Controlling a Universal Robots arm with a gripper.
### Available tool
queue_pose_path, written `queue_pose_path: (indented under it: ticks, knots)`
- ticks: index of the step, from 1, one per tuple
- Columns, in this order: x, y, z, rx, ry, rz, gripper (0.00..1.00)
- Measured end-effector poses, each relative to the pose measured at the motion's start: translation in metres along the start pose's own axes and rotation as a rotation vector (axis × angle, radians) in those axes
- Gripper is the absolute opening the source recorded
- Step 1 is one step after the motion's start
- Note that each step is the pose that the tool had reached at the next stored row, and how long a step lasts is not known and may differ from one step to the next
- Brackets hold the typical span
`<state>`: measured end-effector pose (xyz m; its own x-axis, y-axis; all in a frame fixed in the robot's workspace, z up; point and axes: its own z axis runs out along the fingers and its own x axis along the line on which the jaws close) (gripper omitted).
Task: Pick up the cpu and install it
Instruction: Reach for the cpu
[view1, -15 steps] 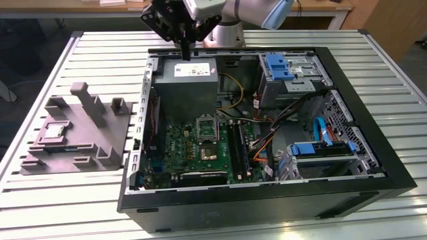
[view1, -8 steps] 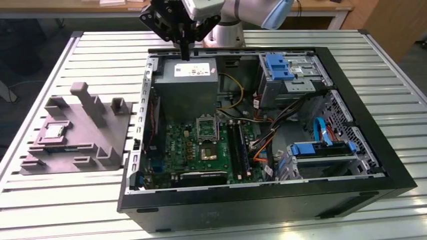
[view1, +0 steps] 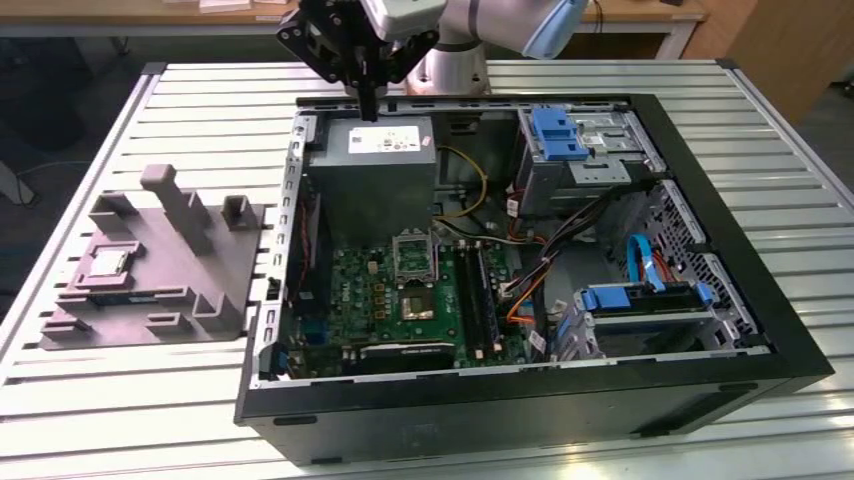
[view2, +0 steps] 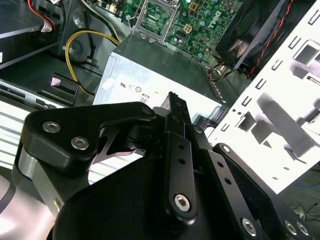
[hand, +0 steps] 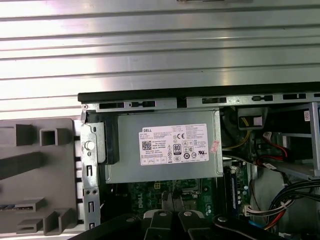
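The slatted metal tabletop (view1: 200, 90) carries an open computer case (view1: 534, 400) lying on its side, with its inside facing up. Just beside the case, on the exterior view's left, sits a grey moulded tray (view1: 147, 330) with upright posts.

Inside the case, a grey power supply box (view1: 380, 170) with a white label fills the far corner. The green motherboard (view1: 387, 300) lies in front of it.

The arm's black pincer (view1: 367, 108) hangs over the far edge of the case, with its tips above the power supply box. The fingers are together with nothing between them, and they touch nothing. In the first wrist view the camera looks straight down onto the labelled box and the rim of the case.

The socket (view1: 414, 256) on the motherboard stands with its metal frame showing. As far as the exterior view lets me judge, nothing is seated in it.

The cpu (view1: 107, 265), a small silvery square with a darker rim, lies flat in a recess of the tray. It is outside the case and well apart from the pincer.

By my reading the job has hardly begun. The cpu has not been picked up, so both the lift and the seating in the socket are left to do.
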<state>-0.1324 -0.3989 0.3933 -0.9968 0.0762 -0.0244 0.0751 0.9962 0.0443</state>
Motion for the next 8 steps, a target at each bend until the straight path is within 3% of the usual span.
queue_pose_path:
  ticks: [8]
  knots:
    - [0.0036, -0.0003, 0.0, 0.0, 0.0, 0.0, 0.11]
